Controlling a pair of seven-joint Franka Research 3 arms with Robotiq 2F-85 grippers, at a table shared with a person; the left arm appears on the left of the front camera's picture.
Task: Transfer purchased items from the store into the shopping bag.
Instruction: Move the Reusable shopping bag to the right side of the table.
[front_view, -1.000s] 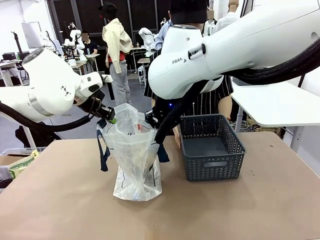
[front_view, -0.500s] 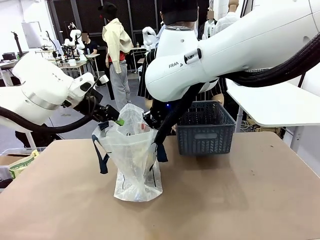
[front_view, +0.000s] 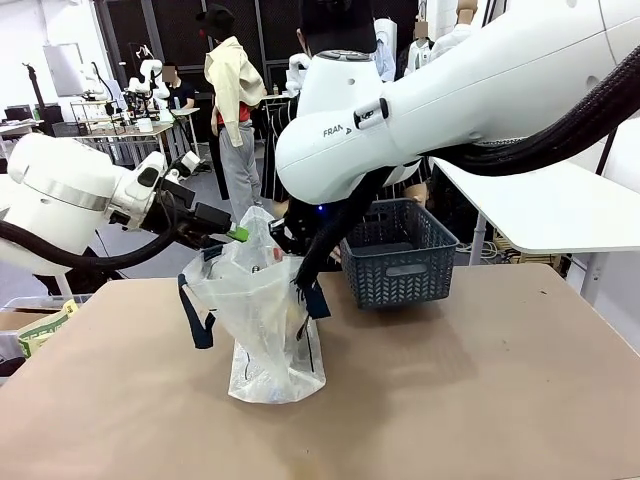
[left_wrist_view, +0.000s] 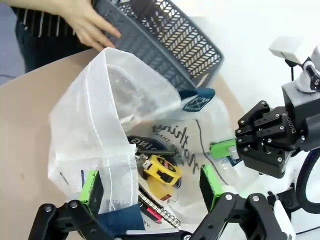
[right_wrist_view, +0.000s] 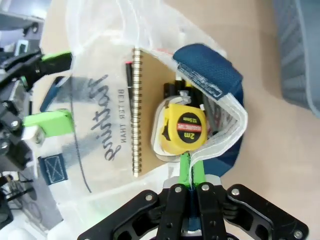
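The clear shopping bag (front_view: 262, 320) stands on the table, its mouth held open by my right gripper only. My left gripper (front_view: 232, 232) is open, and the rim (left_wrist_view: 90, 115) hangs by its left finger (left_wrist_view: 91, 187). My right gripper (right_wrist_view: 190, 167) is shut on the opposite rim at the navy strap (right_wrist_view: 210, 75). Inside lie a yellow-and-black tape measure (right_wrist_view: 186, 127) and a tan spiral notebook (right_wrist_view: 150, 112); the tape measure (left_wrist_view: 160, 170) also shows from the left wrist. A person's hand (left_wrist_view: 87, 25) holds the dark grey basket (front_view: 395, 265) tilted in the air just behind the bag.
The brown table (front_view: 480, 400) has free surface in front of and to the right of the bag. A white side table (front_view: 550, 210) stands at the right. A box of papers (front_view: 40, 325) sits past the table's left edge.
The basket has risen off the table and moved left toward the bag. My left arm has drawn back to the left.
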